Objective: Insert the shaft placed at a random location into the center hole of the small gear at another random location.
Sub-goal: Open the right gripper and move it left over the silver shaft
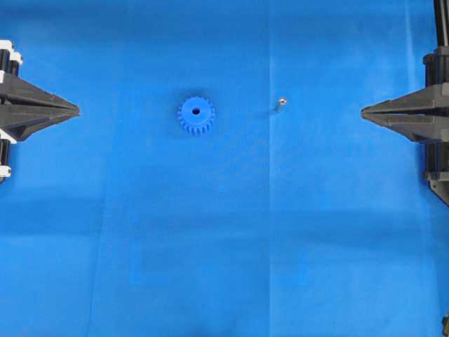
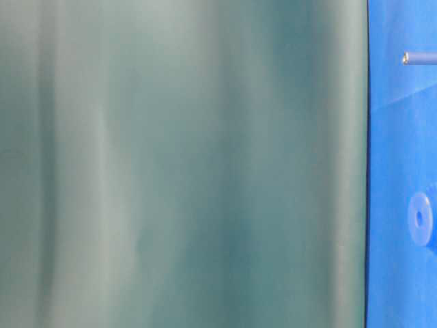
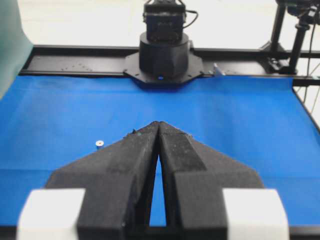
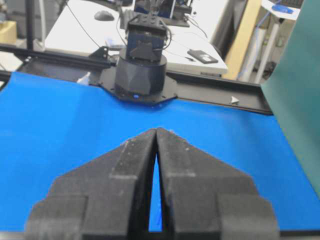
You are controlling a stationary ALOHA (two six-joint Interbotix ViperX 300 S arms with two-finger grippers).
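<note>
The tiny silvery metal shaft [image 1: 281, 102] stands on the blue bench [image 1: 224, 246], right of the small blue plastic gear [image 1: 196, 115]. Both hands, left [image 1: 76, 110] and right [image 1: 363, 111], are pressed together, empty. The shaft looks light, stiff and slippery; pinch it mid-length.

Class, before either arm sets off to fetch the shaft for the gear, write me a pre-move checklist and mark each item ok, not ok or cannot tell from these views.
1. Shaft located, standing clear on the blue mat: ok.
2. Small gear lying flat, center hole facing up and unblocked: ok.
3. Shaft and gear apart, room to grasp the shaft alone: ok.
4. Right tool ready to grasp: not ok, fingers together, must open first.
5. Left tool empty and out of the way at the mat's edge: ok, also shut.
6. Shaft exactly upright: cannot tell, too small in every view.
</note>
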